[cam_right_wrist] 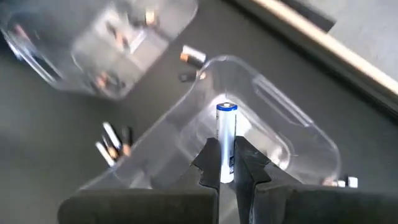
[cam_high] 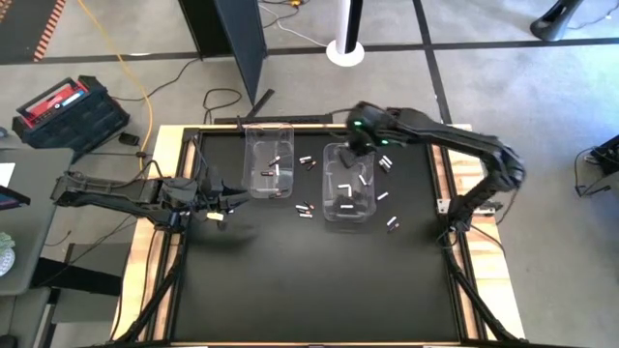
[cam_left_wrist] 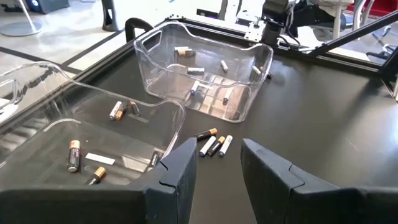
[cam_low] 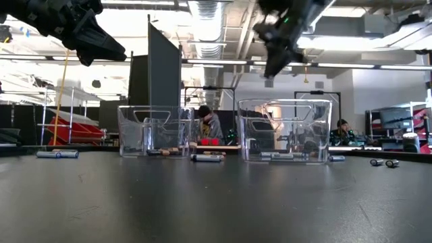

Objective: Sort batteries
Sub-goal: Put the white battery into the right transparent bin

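Two clear bins stand mid-table, the left bin (cam_high: 268, 159) and the right bin (cam_high: 348, 184), each with a few batteries inside. My right gripper (cam_high: 360, 145) hangs above the right bin's far end (cam_low: 287, 131), shut on a white battery with a blue end (cam_right_wrist: 226, 121). My left gripper (cam_left_wrist: 217, 180) waits open, with nothing between its fingers, near the left bin's left side (cam_high: 218, 208). Loose batteries (cam_high: 306, 209) lie on the black table between and around the bins. My right gripper pinches the white battery between its two fingers (cam_right_wrist: 208, 162) by its rear half (cam_right_wrist: 226, 149). The blue-banded end sticks out past the fingertips, so the battery lies along the fingers. The fingers slant downward from above. The battery is lifted clear, over the right bin (cam_right_wrist: 273, 118).
More loose batteries lie by the right bin (cam_high: 385, 164) (cam_high: 392, 222) and between the bins at the far side (cam_high: 309, 161). Four lie close together in front of my left gripper (cam_left_wrist: 214, 144). The table's near half is bare black surface (cam_high: 309, 290). People sit in the room behind (cam_low: 206, 121).
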### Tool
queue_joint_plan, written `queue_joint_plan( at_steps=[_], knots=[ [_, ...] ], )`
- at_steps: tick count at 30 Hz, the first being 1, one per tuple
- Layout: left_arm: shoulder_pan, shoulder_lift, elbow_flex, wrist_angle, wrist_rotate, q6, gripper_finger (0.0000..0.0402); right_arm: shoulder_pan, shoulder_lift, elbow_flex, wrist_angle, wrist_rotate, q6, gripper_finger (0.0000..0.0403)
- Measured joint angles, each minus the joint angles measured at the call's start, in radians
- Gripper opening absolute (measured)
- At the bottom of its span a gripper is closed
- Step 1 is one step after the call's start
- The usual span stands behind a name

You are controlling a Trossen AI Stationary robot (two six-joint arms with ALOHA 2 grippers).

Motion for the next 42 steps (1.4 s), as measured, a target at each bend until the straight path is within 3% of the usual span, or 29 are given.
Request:
queue_joint_plan(
  at_steps=[7,14,32,42],
  knots=[
    [0.000,0.000,0.000,0.000,0.000,0.000,0.0119,-0.016,0.220,0.039,-0.120,-0.014,-0.162,0.0032],
    [0.000,0.000,0.000,-0.004,0.000,0.000,0.0119,-0.005,0.347,-0.005,-0.065,-0.091,-0.219,0.0032],
    [0.000,0.000,0.000,-0.007,0.000,-0.017,0.0119,0.045,0.365,-0.132,0.121,-0.133,-0.176,0.0033],
    [0.000,0.000,0.000,-0.007,0.000,-0.032,0.0119,0.046,0.365,-0.133,0.137,-0.134,-0.173,0.0057]
  ],
)
